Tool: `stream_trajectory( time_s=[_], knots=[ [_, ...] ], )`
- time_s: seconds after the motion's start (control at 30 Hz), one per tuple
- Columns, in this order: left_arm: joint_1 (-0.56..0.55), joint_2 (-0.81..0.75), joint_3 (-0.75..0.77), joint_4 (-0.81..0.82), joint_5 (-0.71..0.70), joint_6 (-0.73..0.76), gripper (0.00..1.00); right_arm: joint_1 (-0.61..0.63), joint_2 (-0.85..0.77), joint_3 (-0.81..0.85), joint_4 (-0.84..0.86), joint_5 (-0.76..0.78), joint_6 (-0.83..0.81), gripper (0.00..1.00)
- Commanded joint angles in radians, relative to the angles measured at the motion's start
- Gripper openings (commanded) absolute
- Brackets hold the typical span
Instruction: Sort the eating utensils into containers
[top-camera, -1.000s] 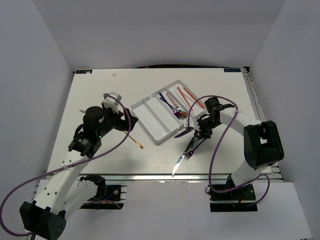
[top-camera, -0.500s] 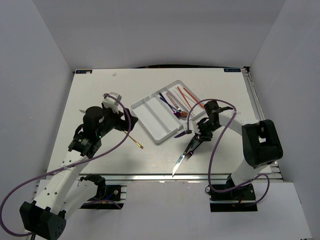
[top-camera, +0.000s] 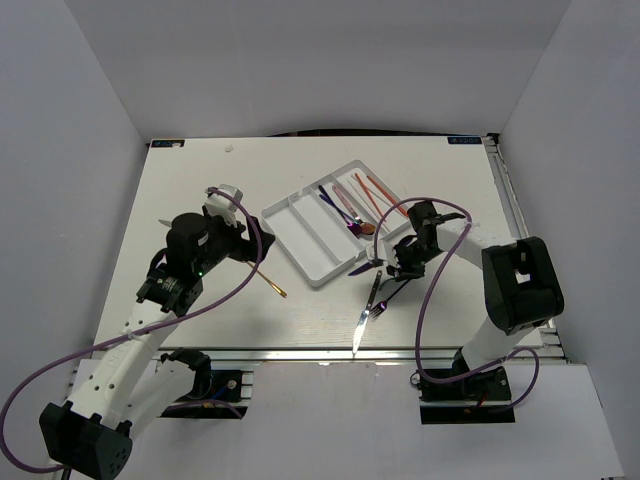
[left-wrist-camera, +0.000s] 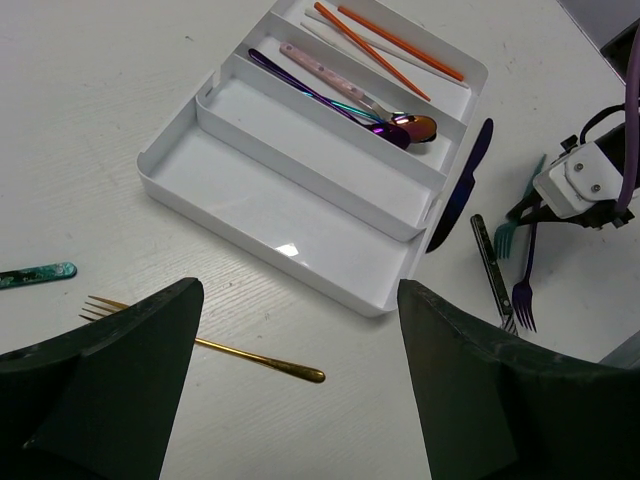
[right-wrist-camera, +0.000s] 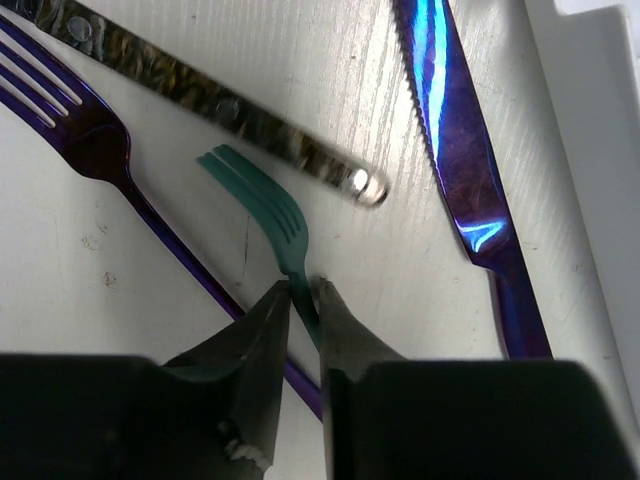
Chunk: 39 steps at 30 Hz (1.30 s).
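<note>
The white tray lies slanted at mid-table; its right compartments hold orange chopsticks and a purple-handled spoon. Right of the tray, my right gripper is shut on the neck of a teal fork that lies on the table. Beside it are a purple fork, a dark patterned knife handle and an iridescent blue knife. My left gripper hovers open and empty just left of the tray's left corner, above a gold fork.
A teal patterned handle lies at the left. The patterned knife's silver blade points toward the table's near edge. The tray's wall is right next to the blue knife. The two left compartments hold nothing.
My right gripper has come down and its jaws have narrowed onto the teal fork. The patterned knife has swung a little, its blade tip shifting right. The left arm has not moved.
</note>
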Motion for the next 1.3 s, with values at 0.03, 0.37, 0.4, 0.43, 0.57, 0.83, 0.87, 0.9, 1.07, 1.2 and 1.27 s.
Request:
stream_trajectory(
  time_s=[0.03,0.37,0.4,0.43,0.57,0.83,0.87,0.9,1.07,1.2,1.27],
  knots=[
    [-0.001,-0.020,-0.008,0.004,-0.010,0.009,0.90,0.006,0.003,-0.006,0.002,0.043,-0.022,0.18],
    [-0.001,-0.022,-0.010,0.005,-0.016,0.009,0.90,0.006,-0.109,0.023,-0.108,-0.003,-0.110,0.11],
    [-0.001,-0.023,-0.010,0.005,-0.018,0.007,0.90,0.006,-0.123,0.035,-0.113,-0.013,-0.111,0.10],
    [-0.001,-0.022,-0.010,0.005,-0.018,0.009,0.90,0.006,-0.137,0.043,-0.122,-0.022,-0.111,0.10],
    [0.001,-0.023,-0.010,0.007,-0.018,0.007,0.90,0.009,-0.206,0.119,-0.183,-0.109,-0.075,0.10],
    [-0.001,-0.025,-0.018,0.014,-0.042,-0.001,0.91,0.213,-0.111,0.293,0.146,-0.116,0.620,0.06],
    [-0.001,-0.025,-0.019,0.014,-0.050,-0.004,0.91,0.247,-0.080,0.325,0.175,-0.102,0.692,0.05],
    [0.001,-0.026,-0.021,0.016,-0.067,-0.005,0.91,0.256,-0.051,0.357,0.235,-0.074,0.764,0.04],
    [-0.001,-0.037,-0.028,0.016,-0.111,-0.001,0.92,0.270,0.142,0.572,0.347,0.001,1.158,0.03],
    [0.001,-0.043,-0.031,0.017,-0.145,0.004,0.93,0.278,0.294,0.721,0.366,0.079,1.361,0.01],
    [0.002,-0.043,-0.034,0.019,-0.157,0.001,0.94,0.287,0.328,0.759,0.390,0.160,1.427,0.00]
  ],
)
